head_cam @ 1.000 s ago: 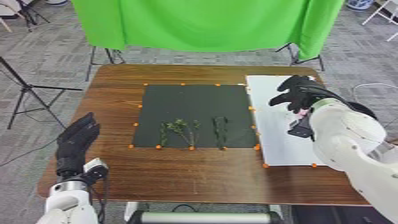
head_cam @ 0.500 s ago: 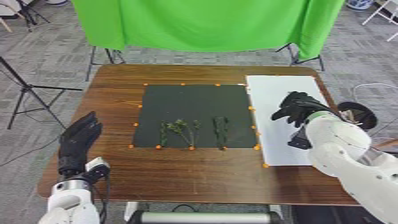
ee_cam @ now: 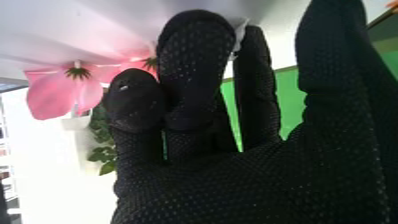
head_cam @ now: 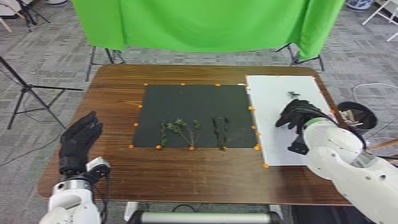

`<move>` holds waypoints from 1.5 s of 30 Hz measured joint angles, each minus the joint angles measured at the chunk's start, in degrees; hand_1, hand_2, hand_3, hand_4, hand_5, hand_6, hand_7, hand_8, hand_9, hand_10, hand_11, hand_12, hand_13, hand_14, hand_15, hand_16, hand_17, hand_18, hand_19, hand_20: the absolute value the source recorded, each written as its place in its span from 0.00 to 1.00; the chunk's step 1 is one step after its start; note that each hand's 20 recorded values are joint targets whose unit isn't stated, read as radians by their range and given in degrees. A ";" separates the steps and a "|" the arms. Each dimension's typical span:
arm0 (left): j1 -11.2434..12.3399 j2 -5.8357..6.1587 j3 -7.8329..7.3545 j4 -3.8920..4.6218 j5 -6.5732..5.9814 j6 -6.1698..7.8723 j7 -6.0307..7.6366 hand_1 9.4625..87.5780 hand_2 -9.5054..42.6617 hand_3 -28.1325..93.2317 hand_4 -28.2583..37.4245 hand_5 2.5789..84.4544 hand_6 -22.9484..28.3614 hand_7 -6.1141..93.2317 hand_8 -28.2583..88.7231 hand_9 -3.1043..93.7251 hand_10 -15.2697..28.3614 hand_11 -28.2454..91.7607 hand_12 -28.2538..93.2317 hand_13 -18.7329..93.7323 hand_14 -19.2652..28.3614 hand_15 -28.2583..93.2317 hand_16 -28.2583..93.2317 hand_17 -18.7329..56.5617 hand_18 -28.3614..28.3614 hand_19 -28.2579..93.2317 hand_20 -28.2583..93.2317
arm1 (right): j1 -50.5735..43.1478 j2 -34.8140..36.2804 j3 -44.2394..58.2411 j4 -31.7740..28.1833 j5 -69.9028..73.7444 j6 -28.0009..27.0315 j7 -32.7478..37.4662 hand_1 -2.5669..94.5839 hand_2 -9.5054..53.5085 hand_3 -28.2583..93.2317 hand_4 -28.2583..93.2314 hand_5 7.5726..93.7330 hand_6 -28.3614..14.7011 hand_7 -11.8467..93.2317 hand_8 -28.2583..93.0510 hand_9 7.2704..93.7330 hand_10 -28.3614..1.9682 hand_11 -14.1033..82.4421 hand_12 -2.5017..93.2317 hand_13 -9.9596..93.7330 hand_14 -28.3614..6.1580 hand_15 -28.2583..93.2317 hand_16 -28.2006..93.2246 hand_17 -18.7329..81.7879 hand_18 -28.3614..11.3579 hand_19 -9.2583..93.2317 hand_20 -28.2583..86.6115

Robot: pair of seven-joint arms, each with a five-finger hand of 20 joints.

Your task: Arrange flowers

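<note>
In the head view my right hand [head_cam: 300, 114] is over the white sheet [head_cam: 282, 150], with its fingers relaxed. A small grey-green piece [head_cam: 293, 94] lies on the sheet just beyond it. My left hand [head_cam: 82, 136] is left of the dark mat [head_cam: 185, 100], its fingers straight. Green stems [head_cam: 182, 131] and a darker, narrow sprig [head_cam: 221, 131] lie on the mat's near part. In the right wrist view, pink flowers [ee_cam: 64, 94] and green leaves [ee_cam: 105, 150] show beside and behind my right hand [ee_cam: 213, 175]; whether it touches them is hard to tell.
A dark bin [head_cam: 355, 114] holding several items stands on the floor beyond the table's right edge. Orange markers line the mat and sheet. A green cloth [head_cam: 209, 25] hangs behind the brown table [head_cam: 195, 175].
My right hand has moved nearer to the robot over the white sheet, bringing the small grey-green piece and more of the bin into view. My left hand has stayed still.
</note>
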 measured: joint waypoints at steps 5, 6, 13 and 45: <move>0.04 -0.15 -0.06 0.00 -0.04 -0.06 0.00 0.39 0.15 0.80 0.18 0.55 0.48 0.24 0.16 0.42 0.64 0.41 0.31 0.49 0.70 0.39 0.21 0.51 0.71 0.32 0.44 | -0.28 0.01 -1.42 0.97 -0.27 7.73 -0.23 0.61 0.00 0.71 0.15 0.80 0.57 0.27 0.30 0.86 0.44 0.28 0.27 0.96 0.68 0.66 0.49 0.83 0.47 0.94 0.60; 0.04 -0.18 -0.07 0.00 -0.04 -0.08 0.00 0.39 0.15 0.80 0.18 0.55 0.48 0.24 0.16 0.42 0.64 0.41 0.31 0.49 0.70 0.39 0.21 0.51 0.71 0.32 0.44 | -0.49 0.03 -1.76 1.06 -0.17 9.74 -0.37 0.61 0.00 0.70 0.15 0.81 0.57 0.27 0.30 0.87 0.44 0.28 0.27 0.96 0.68 0.66 0.50 0.84 0.47 0.94 0.60; 0.06 -0.16 -0.18 -0.03 -0.04 -0.18 -0.02 0.39 0.15 0.80 0.18 0.54 0.49 0.24 0.17 0.42 0.64 0.41 0.31 0.49 0.70 0.39 0.21 0.51 0.70 0.32 0.44 | -1.79 0.45 -1.41 -0.92 4.23 14.97 -2.23 0.61 0.00 0.71 0.15 0.81 0.56 0.26 0.29 0.85 0.43 0.27 0.28 0.95 0.68 0.66 0.51 0.83 0.47 0.95 0.62; -1.31 6.15 -5.62 0.60 -3.09 -0.23 2.78 0.25 0.61 0.73 0.00 0.68 0.50 0.22 0.16 0.55 0.67 0.41 0.30 0.53 0.71 0.39 0.21 0.54 0.71 0.30 0.44 | 34.23 -17.02 -30.38 1.21 30.86 9.36 -17.55 0.60 0.00 0.71 0.15 0.79 0.57 0.26 0.29 0.82 0.44 0.28 0.25 0.94 0.68 0.68 0.52 0.82 0.47 0.96 0.64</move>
